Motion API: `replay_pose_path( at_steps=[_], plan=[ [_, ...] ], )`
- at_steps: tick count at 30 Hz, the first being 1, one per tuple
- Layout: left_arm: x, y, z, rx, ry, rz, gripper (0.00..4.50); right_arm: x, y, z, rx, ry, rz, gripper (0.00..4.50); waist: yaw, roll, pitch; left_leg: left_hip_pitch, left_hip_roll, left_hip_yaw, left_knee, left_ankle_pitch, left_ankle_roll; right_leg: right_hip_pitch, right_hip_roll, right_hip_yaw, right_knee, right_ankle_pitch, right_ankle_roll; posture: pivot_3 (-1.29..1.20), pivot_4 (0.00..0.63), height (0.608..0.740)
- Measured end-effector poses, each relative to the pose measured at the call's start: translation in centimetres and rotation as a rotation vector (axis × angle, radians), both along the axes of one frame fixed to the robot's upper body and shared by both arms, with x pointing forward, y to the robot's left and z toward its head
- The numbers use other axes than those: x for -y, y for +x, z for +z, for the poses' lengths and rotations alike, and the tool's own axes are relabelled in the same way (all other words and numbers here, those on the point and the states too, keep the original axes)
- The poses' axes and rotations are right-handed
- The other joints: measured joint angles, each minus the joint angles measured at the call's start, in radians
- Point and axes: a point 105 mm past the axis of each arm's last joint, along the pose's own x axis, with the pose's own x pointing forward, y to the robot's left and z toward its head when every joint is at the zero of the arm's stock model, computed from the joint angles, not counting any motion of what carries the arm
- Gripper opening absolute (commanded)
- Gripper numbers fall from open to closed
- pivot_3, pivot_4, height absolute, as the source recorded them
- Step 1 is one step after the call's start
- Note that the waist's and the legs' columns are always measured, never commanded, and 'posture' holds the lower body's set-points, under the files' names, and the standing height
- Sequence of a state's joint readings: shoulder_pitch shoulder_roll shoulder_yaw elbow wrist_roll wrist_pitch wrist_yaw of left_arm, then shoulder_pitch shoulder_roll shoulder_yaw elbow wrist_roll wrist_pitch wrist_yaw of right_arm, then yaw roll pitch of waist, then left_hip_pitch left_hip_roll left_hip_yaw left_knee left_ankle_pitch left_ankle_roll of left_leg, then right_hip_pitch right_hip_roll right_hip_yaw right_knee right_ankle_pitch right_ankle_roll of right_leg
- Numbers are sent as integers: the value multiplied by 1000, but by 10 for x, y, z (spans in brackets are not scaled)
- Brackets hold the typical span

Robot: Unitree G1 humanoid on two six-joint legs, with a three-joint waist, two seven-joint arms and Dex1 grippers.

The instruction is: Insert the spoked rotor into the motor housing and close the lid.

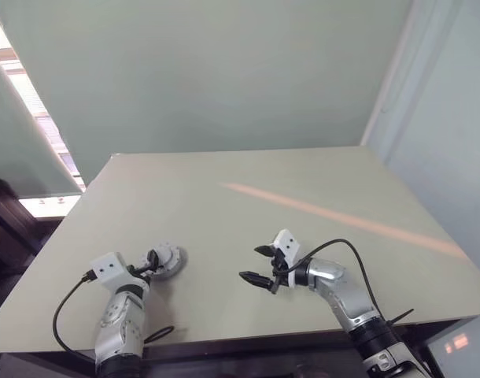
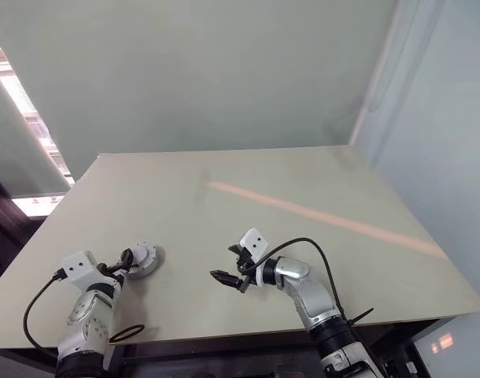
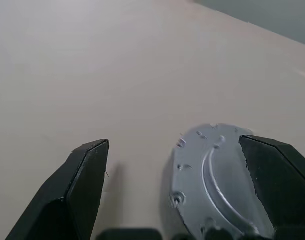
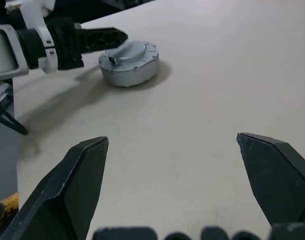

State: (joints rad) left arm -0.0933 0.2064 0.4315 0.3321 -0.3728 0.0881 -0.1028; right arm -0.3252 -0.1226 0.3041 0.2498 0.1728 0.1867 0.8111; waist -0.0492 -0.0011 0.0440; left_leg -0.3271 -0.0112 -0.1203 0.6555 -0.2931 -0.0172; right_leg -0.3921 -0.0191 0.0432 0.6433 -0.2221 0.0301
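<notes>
The motor housing [image 4: 130, 72] is a round silver unit on the table at the front left. The lid [image 4: 131, 51] lies flat on top of it. The spoked rotor is hidden. My left gripper [image 1: 151, 261] is open just in front of the housing. In the left wrist view the housing [image 3: 212, 185] lies low between the fingers [image 3: 82, 185], close to one of them. I cannot tell whether it touches. My right gripper [image 1: 249, 264] is open and empty over bare table, to the right of the housing and pointing left toward it.
The beige table [image 1: 248, 197] stretches far back, with a faint orange streak [image 1: 342, 216] running across its right half. Its front edge lies close under both arms. A black cable [image 1: 63, 315] hangs from the left wrist.
</notes>
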Motion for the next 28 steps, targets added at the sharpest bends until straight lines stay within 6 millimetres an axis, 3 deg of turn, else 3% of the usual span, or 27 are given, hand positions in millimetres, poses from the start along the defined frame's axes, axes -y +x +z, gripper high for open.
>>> replay_pose_path(
  at_steps=[6, 12, 16, 19, 28],
  plan=[
    [17, -2, 49, 173, 82, -170, 4466, 5, 7, 4, 7, 9, -38, 4500, 0, 1, 0, 0, 0, 1, -2, 0, 0, 0, 0, 1, -1, 0, 0, 0, 0, 740],
    [78, -9, 83, 202, 193, -550, 4466, 36, 24, 10, 17, 19, -167, 4500, 0, 4, 3, 0, 0, 2, -2, 0, 0, 0, -1, 1, -2, 0, -1, 0, 0, 740],
    [106, -18, 83, 167, 197, -703, 4466, 61, 26, 13, 32, 9, -252, 4500, -1, 4, 3, 0, 1, 3, -5, 0, 0, -2, 0, 2, -2, -1, -1, 0, 0, 740],
    [116, -26, 73, 120, 172, -753, 4466, 78, 24, 10, 28, -8, -310, 4500, -1, 4, 3, 0, 2, 4, -7, 0, 0, -3, 2, 3, -2, -1, -2, 0, 0, 740],
    [122, -27, 62, 72, 159, -783, 4466, 93, 16, 1, -8, -23, -383, 4500, 0, 4, 4, 0, 2, 5, -6, 0, 0, -2, 2, 4, -2, -3, -5, 0, 0, 740]
  ],
)
